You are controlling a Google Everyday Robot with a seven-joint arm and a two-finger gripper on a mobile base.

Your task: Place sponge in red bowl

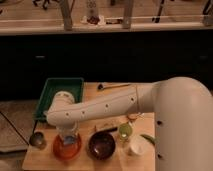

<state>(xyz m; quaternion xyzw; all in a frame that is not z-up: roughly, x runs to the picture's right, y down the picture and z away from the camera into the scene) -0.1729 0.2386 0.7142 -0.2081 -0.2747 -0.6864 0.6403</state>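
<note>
Gripper (67, 134): I see it low over the red bowl (59, 151), at the table's (37, 159) 7 o'clock; whether it grips, I cannot tell.
Sponge (71, 141): at the gripper's tip, above the bowl's inside.
Dark bowl (102, 145): at the red bowl's 3 o'clock.

Pincer (67, 136): pale grey, just above the red bowl (58, 150).
Red bowl: plain orange-red.
Sponge (70, 141): blue, at the red bowl.
Dark bowl (102, 145): deep brown, right of the red bowl.
Tray (50, 95): green, behind the red bowl.
Arm (100, 107): white with small dark dots.
Tabletop (45, 161): light tan wood.
</note>
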